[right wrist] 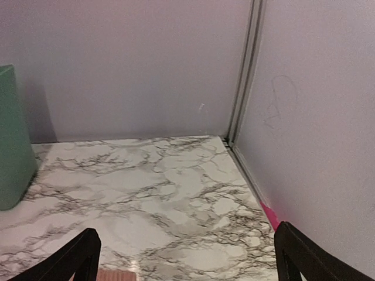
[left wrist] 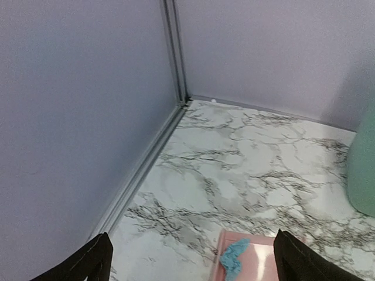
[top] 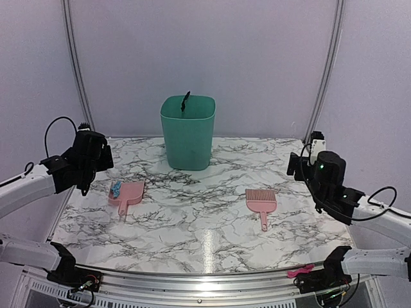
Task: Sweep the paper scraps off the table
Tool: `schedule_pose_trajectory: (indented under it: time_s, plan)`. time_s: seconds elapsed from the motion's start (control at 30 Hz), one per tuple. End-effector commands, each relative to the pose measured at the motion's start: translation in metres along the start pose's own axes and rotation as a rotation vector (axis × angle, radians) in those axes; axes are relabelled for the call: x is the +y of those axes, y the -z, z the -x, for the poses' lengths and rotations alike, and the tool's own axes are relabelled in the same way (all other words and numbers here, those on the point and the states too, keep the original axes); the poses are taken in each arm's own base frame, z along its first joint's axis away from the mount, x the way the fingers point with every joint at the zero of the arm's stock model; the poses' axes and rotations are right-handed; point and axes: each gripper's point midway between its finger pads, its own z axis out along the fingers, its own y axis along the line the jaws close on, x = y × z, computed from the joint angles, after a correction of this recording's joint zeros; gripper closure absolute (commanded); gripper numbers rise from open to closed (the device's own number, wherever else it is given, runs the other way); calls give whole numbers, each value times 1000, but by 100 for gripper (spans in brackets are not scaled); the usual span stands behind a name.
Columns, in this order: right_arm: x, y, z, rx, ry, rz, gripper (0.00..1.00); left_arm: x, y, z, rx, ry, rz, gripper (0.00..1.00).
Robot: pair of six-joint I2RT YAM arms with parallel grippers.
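**Two scraps in sight: one on the dustpan, one at the bin's rim**

The bench is a broad flat slab, glossy white marble pattern run through with black-grey veins, with a silver metal rail curving along its near edge. Smooth, matte lavender walls close it in behind and at the sides.

Toward the back stands a teal plastic bin, squarish with rounded corners and tapering a little toward its base. A dark scrap, thin and crooked, pokes up above its back rim; from here the inside of the bin is hidden.

On the left lies a pink plastic dustpan, flat on the marble, its short handle pointing toward the near edge. A crumpled light-blue scrap sits in it, against its left side. Well apart on the right lies a pink brush, comb-like, with a ribbed rectangular head and a thin handle.

The left pincer hangs above the dustpan's left side, black fingers spread wide with nothing between them. The right pincer hovers near the right wall, likewise spread wide and holding nothing.
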Motion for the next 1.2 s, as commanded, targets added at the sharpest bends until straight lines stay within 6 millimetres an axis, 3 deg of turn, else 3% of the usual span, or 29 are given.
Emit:
schedule_pose_trajectory:
  time_s: [0.0, 0.2, 0.37, 0.57, 0.7, 0.8, 0.93, 1.0, 1.17]
  plan:
    - [-46, -16, 5, -107, 136, -207, 1, 40, -37, -5, -57, -52, 147, 1]
    - [-78, -31, -42, -75, 192, -249, 2, 62, -67, -16, -154, 16, 70, 1]
    - [-97, -26, -55, -177, 100, -212, 2, 72, -91, -26, -188, 76, 50, 1]
    - [-114, -27, -65, -242, 62, -215, 2, 71, -112, -36, -229, 96, 20, 2]
    - [-109, -41, -66, -243, 116, -200, 2, 73, -122, -51, -214, 118, 10, 5]
    - [-103, -56, -72, -183, 130, -165, 1, 67, -118, -60, -256, 107, -39, 7]
    - [-92, -51, -71, -203, 153, -92, 2, 64, -108, -69, -290, 99, -92, 7]
    - [-83, -49, -70, -214, 127, -37, 1, 65, -100, -64, -348, 109, -105, 5]
    - [-63, -46, -67, -277, 105, 80, 1, 68, -106, -67, -321, 112, -74, 1]
